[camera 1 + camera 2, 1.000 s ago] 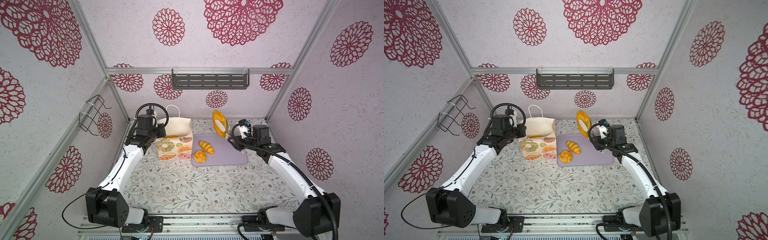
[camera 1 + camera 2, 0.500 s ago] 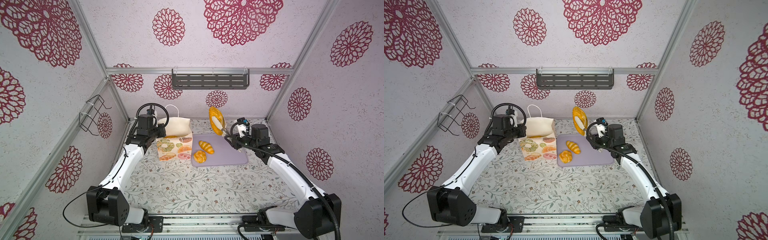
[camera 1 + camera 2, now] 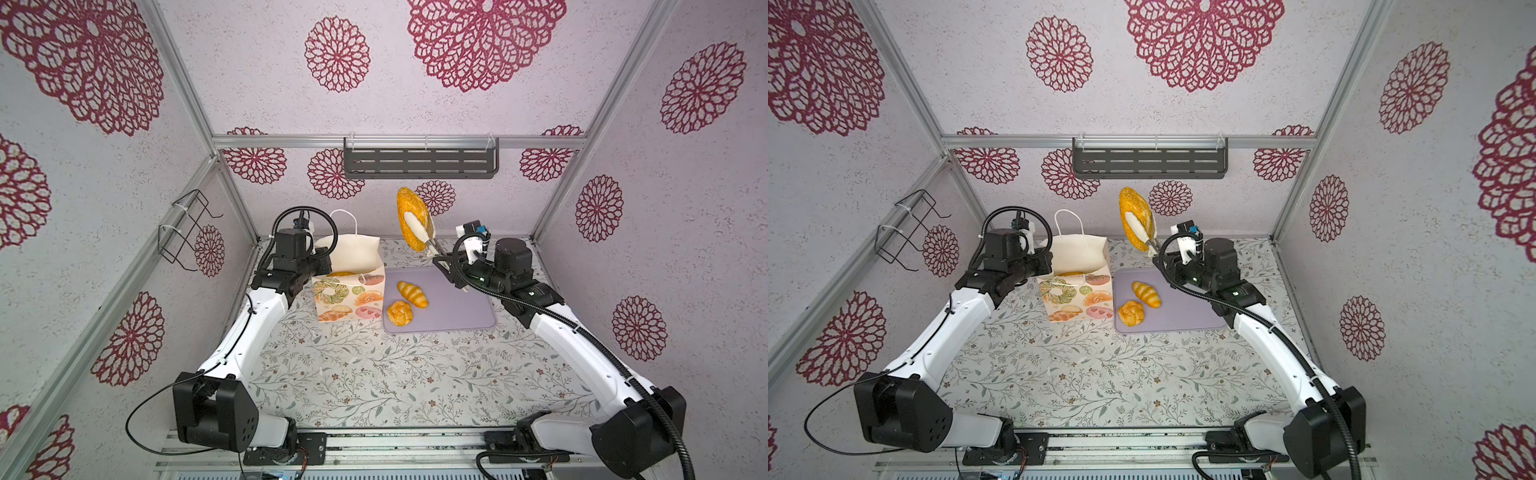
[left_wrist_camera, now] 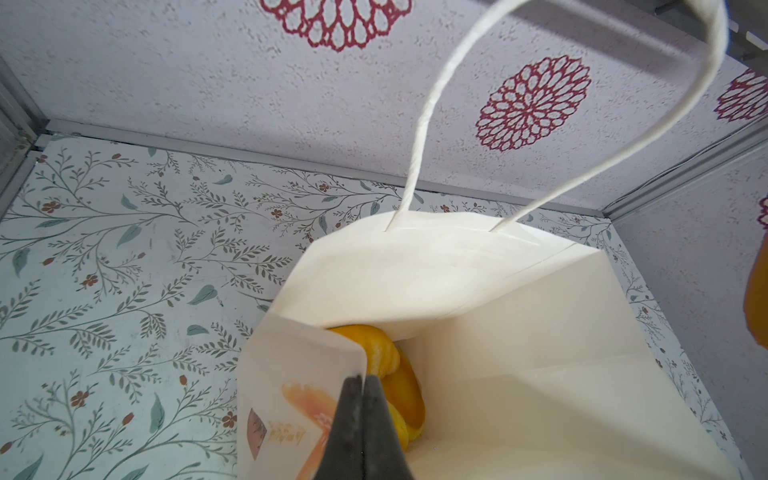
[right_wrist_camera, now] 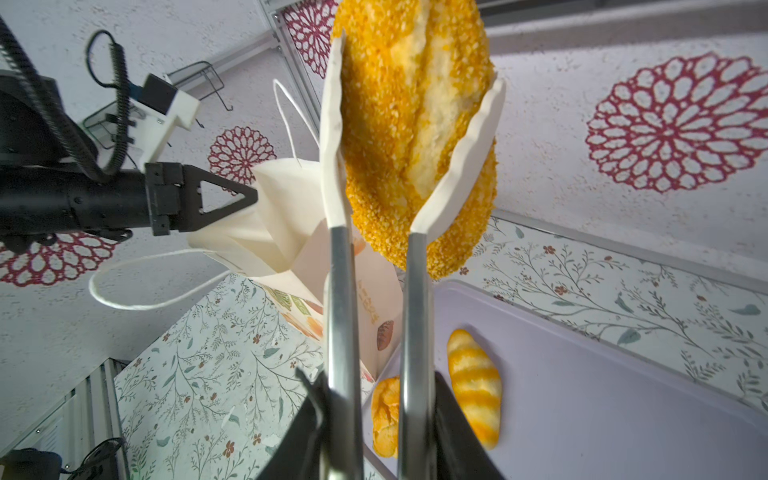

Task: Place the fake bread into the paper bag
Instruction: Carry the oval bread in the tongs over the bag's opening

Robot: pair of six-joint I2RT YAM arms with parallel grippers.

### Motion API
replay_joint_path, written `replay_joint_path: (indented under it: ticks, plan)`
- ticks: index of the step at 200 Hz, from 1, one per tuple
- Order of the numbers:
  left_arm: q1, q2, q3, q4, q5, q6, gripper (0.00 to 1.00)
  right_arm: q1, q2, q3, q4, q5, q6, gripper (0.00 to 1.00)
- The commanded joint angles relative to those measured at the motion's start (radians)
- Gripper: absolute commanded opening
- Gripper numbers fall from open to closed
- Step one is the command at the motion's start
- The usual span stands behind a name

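Both top views mounted high at front, angled down over whole scene; wrist views close-in, paper bag shared

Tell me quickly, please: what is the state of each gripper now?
Left gripper: closed, fingers pinching the rim of the paper bag.
Right gripper: closed on the tongs, which clamp a crumbed oval loaf in the air.

The paper bag stands open, most of its mouth free from above. The left hand pinches the left rim, and the cord handle arches over the far rim. Breads cover part of the bag's floor. A crumbed loaf in tongs hangs high, right of the mouth. A croissant and a bun crowd the lilac tray's left. The front bench lies bare.
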Motion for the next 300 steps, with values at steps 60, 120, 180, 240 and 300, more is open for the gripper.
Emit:
replay_joint_path:
  ticks: [60,120,180,240,300]
  plan:
    - [0.002,-0.001,0.022,-0.012,0.047,0.003,0.00,0.068,0.026,0.094,0.161,-0.002,0.006,0.34]
    - [0.001,-0.019,0.021,-0.022,0.039,0.015,0.00,0.112,0.074,0.151,0.167,-0.015,0.002,0.34]
    - [0.001,-0.016,0.026,-0.023,0.051,0.008,0.00,0.183,0.115,0.196,0.175,-0.004,0.003,0.33]
    - [0.000,-0.032,0.020,-0.018,0.049,0.008,0.00,0.224,0.167,0.225,0.193,-0.022,0.005,0.33]
    - [0.001,-0.035,0.020,-0.016,0.052,0.008,0.00,0.251,0.217,0.221,0.248,-0.050,0.025,0.33]
